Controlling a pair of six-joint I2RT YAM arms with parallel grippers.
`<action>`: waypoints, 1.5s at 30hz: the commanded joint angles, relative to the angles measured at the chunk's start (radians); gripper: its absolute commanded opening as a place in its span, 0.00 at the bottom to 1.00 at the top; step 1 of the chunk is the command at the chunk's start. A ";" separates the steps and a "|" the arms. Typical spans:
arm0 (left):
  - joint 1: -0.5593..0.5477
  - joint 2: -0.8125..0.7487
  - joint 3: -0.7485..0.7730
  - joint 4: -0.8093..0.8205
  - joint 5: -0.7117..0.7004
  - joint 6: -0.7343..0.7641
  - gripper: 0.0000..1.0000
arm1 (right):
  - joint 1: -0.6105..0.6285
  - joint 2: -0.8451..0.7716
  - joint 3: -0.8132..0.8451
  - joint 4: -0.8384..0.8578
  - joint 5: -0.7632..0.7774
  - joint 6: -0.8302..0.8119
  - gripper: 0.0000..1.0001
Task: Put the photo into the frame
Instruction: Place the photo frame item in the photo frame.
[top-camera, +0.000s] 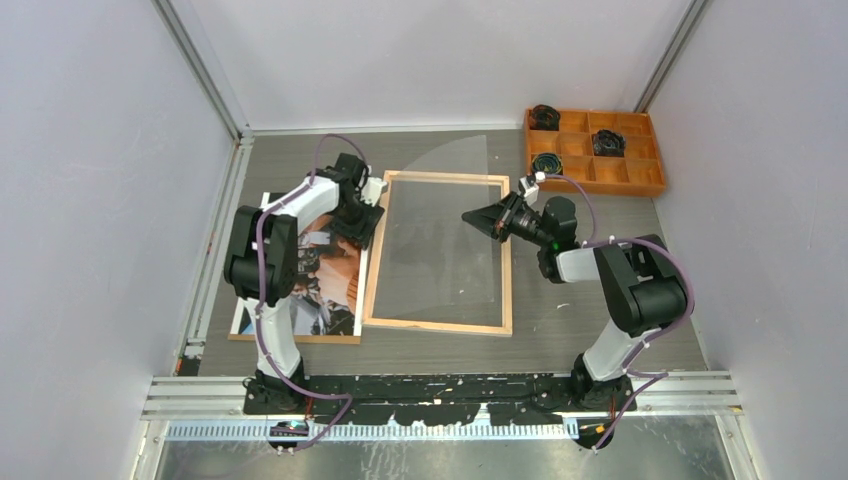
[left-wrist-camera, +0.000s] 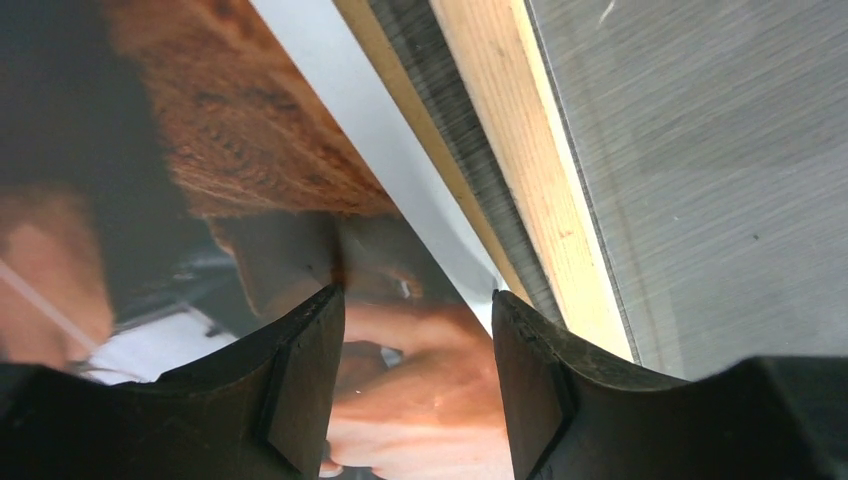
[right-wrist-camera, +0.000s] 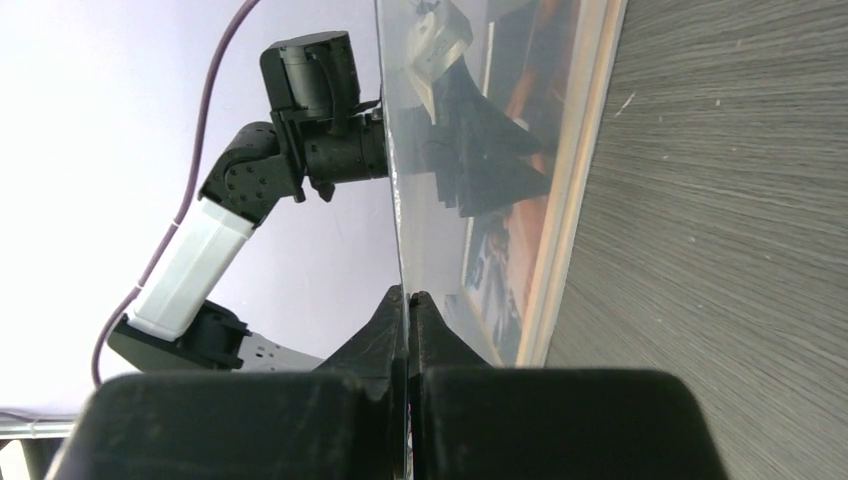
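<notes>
Holding the clear sheet (top-camera: 440, 240) tilted above the frame (top-camera: 437, 325), the right claw (right-wrist-camera: 408, 298) pinches its edge. The left claw (left-wrist-camera: 418, 310), spread, sits at the edge of the photo (top-camera: 330, 300) beside the frame; gripping it seems next.

Photo (top-camera: 335, 272) face up and outside the frame (top-camera: 437, 325); frame lying flat with its back upward

The photo is a large rectangular print, dark with orange-brown and bluish areas and a narrow white border along its right edge, lying flat at the left of the counter (top-camera: 600, 330), part of it hidden from above. The frame is a thin-railed rectangle showing light natural wood, flat at the counter's middle, long sides running away from the near edge. Its left rail (left-wrist-camera: 520, 170) runs just beside the photo's (left-wrist-camera: 200, 150) right edge, nearly parallel, a narrow gap between them
</notes>
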 joint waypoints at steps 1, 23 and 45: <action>0.025 -0.002 0.046 -0.022 0.038 -0.003 0.57 | 0.017 0.018 0.036 0.136 -0.002 0.087 0.01; 0.026 0.009 0.024 -0.005 0.050 -0.003 0.57 | 0.074 -0.084 0.052 -0.070 0.098 0.003 0.01; 0.025 0.005 0.017 0.003 0.052 -0.005 0.57 | 0.060 -0.220 0.147 -0.757 0.211 -0.450 0.19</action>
